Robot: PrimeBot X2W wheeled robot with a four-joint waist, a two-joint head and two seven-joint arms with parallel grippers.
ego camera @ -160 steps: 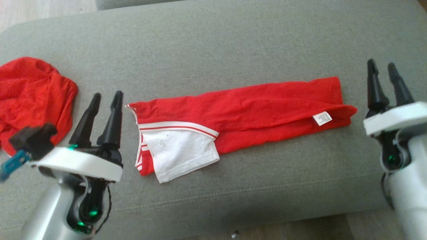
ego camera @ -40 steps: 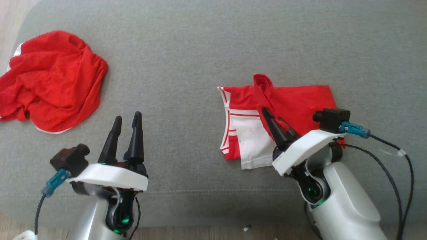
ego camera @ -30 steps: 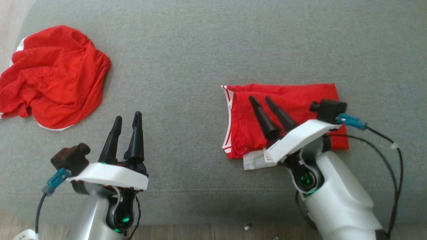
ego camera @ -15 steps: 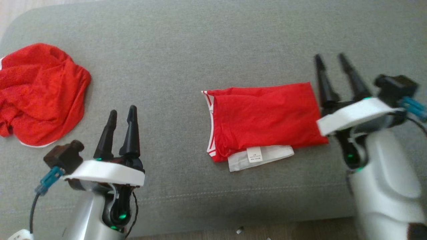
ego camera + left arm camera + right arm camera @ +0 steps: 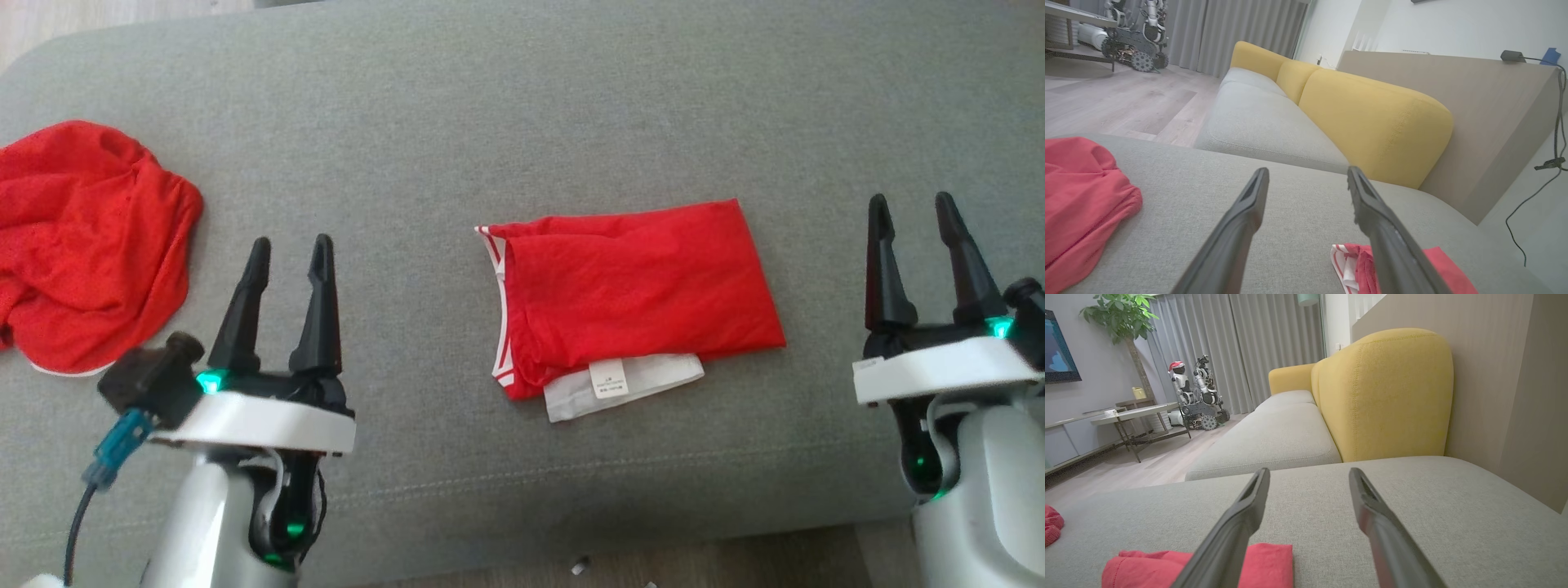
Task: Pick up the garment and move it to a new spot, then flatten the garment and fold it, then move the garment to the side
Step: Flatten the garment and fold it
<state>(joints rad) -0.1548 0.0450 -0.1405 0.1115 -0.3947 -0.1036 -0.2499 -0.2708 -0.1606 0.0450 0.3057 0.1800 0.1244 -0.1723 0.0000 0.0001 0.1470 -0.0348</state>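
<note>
Head view shows the garment [image 5: 637,286] lying folded on the sofa [image 5: 490,106], between the two grippers. It is to the right of the left gripper [image 5: 291,240] and to the left of the right gripper [image 5: 911,198], apart from both and a bit nearer the right one. Both grippers are spread wide and hold nothing. I think the folding is done, so the step in hand is the last one: moving the garment to the side. For that, one gripper needs to reach over to the garment, go low, and pinch an edge through all the layers so the fold does not fall open. Then it can lift or slide the garment away. The right gripper looks like the easy pick, since it is closer. The garment is red and soft, a flat block with a few small wrinkles. The edge facing the left gripper has a white and red stripe. A white part [image 5: 661,377] with a small tag [image 5: 608,378] peeks out from under the near edge. Another red cloth [image 5: 82,237] lies bunched up to the left of the left gripper.
</note>
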